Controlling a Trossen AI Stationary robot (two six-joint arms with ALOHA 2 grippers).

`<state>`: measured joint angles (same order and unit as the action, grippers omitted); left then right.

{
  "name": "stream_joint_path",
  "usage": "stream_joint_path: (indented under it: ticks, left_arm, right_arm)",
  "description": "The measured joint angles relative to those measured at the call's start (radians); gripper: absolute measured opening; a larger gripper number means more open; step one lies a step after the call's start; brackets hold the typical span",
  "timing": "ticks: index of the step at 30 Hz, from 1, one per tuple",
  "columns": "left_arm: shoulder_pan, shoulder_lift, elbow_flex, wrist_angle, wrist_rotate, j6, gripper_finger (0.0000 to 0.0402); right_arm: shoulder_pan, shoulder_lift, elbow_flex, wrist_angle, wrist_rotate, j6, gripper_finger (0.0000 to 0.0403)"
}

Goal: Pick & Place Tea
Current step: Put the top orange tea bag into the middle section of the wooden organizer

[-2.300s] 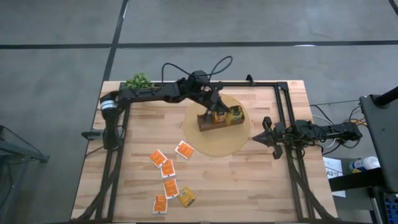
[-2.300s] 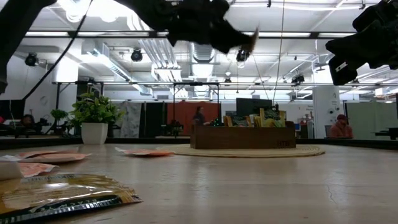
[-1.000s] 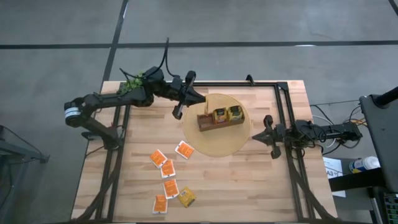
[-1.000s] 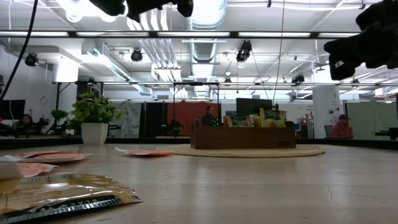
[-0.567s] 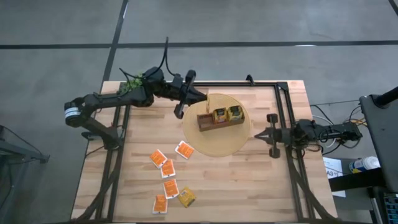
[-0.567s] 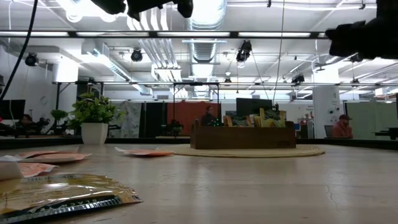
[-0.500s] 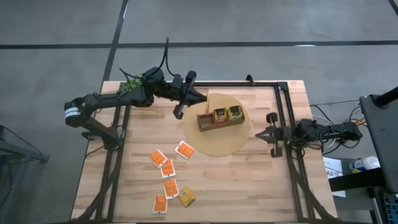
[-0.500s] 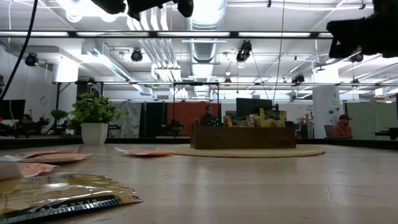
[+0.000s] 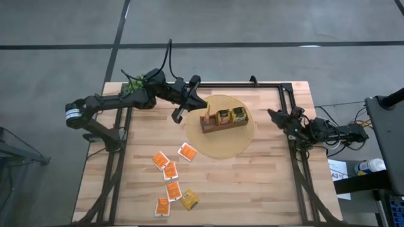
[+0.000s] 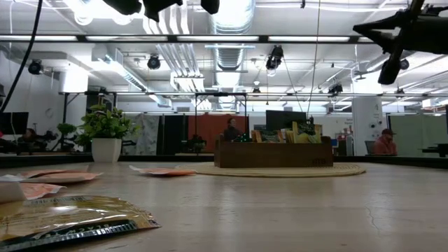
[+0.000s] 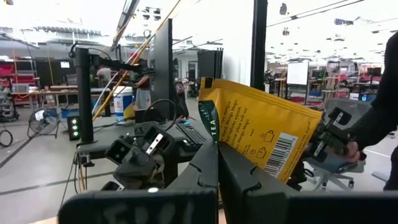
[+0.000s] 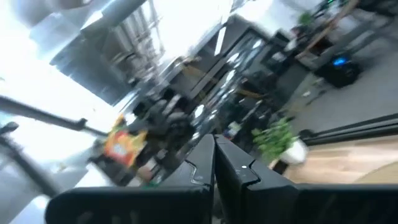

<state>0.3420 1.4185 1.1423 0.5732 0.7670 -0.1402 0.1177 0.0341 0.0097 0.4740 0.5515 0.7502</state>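
The left gripper (image 9: 203,112) pinched a flat, glossy yellow tea sachet (image 11: 264,137) above the wooden box (image 9: 223,121) on the round woven mat (image 9: 221,142). The right gripper (image 9: 274,116), pressed together, hung empty beside the mat.

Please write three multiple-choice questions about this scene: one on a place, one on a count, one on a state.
1. Where does the wooden box stand?
A. on the round mat
B. on the bare wood at the near edge
C. on the floor

2. How many orange sachets lie loose on the table?
A. two
B. five
C. nine

3. What is the state of the left gripper?
A. wide open and empty
B. shut on a plant leaf
C. shut on a yellow sachet

Answers:
1. A: the high view shows the box within the mat's circle.
2. B: five orange squares lie in the near-left group.
3. C: the left wrist view shows the sachet pinched between closed fingers.
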Motion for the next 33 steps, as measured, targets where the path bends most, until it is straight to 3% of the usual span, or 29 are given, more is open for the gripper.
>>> stream_joint_path:
  ticks: [3, 10, 16, 21, 26, 33]
  left_arm:
    - [0.000, 0.000, 0.000, -0.001, 0.000, 0.000, 0.0000]
    - [-0.002, -0.001, 0.000, 0.013, 0.010, -0.006, 0.0000]
    - [-0.004, -0.002, 0.000, 0.071, 0.104, -0.113, 0.0000]
    - [-0.005, -0.002, 0.000, 0.080, 0.167, -0.201, 0.0000]
    - [-0.007, -0.002, 0.000, 0.126, 0.238, -0.264, 0.0000]
    - [-0.014, -0.002, 0.000, 0.186, 0.271, -0.308, 0.0000]
  right_arm:
    - [0.000, -0.001, 0.000, 0.004, 0.055, 0.006, 0.0008]
    - [-0.004, 0.020, 0.015, 0.021, 0.018, -0.001, 0.0008]
    - [-0.004, 0.159, 0.184, -0.013, -0.018, -0.136, 0.0021]
    - [-0.013, 0.318, 0.362, -0.162, -0.090, -0.150, 0.0071]
    - [-0.054, 0.478, 0.512, -0.217, -0.239, -0.124, 0.0139]
    - [-0.161, 0.717, 0.728, -0.217, -0.559, -0.142, 0.0210]
